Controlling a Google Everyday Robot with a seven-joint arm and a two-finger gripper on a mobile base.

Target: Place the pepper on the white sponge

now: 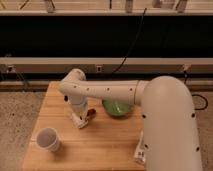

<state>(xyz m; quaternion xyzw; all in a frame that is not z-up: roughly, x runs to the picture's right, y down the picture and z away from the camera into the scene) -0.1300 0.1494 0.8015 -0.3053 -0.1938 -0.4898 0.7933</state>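
Locate the end effector (80,120) at centre left of the frame, low over the wooden surface (100,147). You cannot tell whether it is apart or clamped. The pepper (91,113) sits just right of it, beside the green bowl (117,108); its long axis is unreadable. The probable white sponge (140,154) lies at lower right, partly hidden behind the arm (115,91).

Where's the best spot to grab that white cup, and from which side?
Probably its rim, coming from above: the white cup stands upright, mouth open upward. The gripper is mid-table, beside the red pepper.
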